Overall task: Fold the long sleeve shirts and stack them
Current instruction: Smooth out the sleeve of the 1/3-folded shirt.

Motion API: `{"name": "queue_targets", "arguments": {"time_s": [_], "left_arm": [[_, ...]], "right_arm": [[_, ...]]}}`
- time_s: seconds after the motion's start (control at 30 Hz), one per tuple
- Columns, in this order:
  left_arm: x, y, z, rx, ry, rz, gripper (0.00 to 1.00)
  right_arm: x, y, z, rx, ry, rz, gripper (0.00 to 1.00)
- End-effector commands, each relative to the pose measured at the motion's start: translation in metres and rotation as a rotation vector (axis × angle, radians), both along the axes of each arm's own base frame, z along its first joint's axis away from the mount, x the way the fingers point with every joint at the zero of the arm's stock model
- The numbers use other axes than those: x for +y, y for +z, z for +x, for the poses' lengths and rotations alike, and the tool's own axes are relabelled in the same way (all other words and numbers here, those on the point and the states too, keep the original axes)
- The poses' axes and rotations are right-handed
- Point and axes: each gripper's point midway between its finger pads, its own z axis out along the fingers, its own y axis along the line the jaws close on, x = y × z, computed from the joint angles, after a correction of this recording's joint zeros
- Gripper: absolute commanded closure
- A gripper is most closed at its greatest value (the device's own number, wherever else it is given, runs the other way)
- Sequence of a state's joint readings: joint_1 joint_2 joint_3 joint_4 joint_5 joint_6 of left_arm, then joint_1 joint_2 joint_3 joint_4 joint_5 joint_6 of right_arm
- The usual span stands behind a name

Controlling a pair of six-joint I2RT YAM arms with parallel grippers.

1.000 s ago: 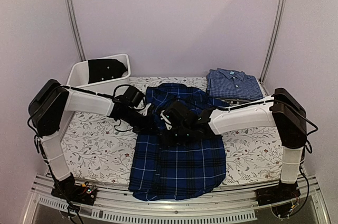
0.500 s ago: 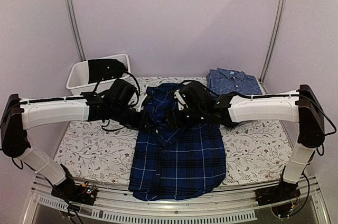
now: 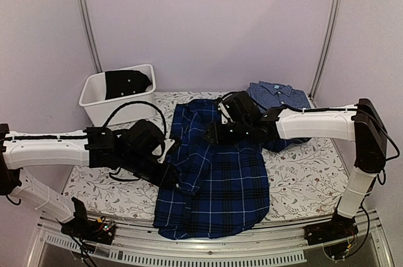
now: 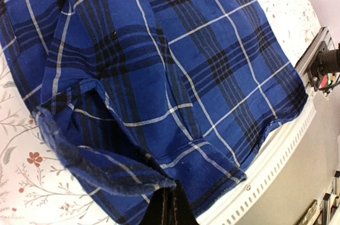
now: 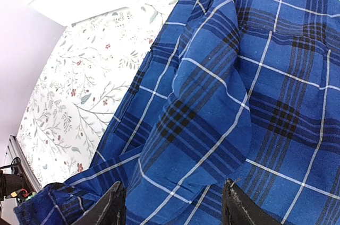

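**Counter layout during folding.** The flower-patterned counter (image 3: 107, 185) carried the large navy and royal-blue plaid shirt (image 3: 220, 185), spread at its middle with the hem toward the near edge. A white bin (image 3: 101, 111) holding something dark stood at the far left corner, and the lighter blue checked shirt (image 3: 283, 95) lay folded at the far right corner. The left gripper (image 4: 167, 210) was clamped, jaws together, on a raised fold of the plaid shirt's left edge, while the right gripper (image 5: 172, 206) hung over the shirt's upper part with jaws apart, holding nothing.
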State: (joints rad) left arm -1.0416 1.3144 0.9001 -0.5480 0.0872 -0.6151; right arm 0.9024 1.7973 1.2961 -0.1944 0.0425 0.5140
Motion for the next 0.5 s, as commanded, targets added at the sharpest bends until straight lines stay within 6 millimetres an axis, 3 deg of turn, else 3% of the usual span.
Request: {"name": "queue_targets", "arguments": {"time_s": [0.0,0.33,0.47], "left_arm": [[0.016,-0.003,-0.014,0.007,0.050,0.060,1.00],[0.034,-0.006,-0.030,-0.055,0.094,0.177,1.00],[0.025,-0.016,-0.041,-0.053,0.020,0.173,0.80]], "right_arm": [[0.002,-0.020,0.000,0.041,0.011,-0.018,0.40],[0.010,-0.037,0.003,0.069,0.028,-0.035,0.40],[0.016,-0.036,0.003,0.075,0.050,-0.027,0.40]]}}
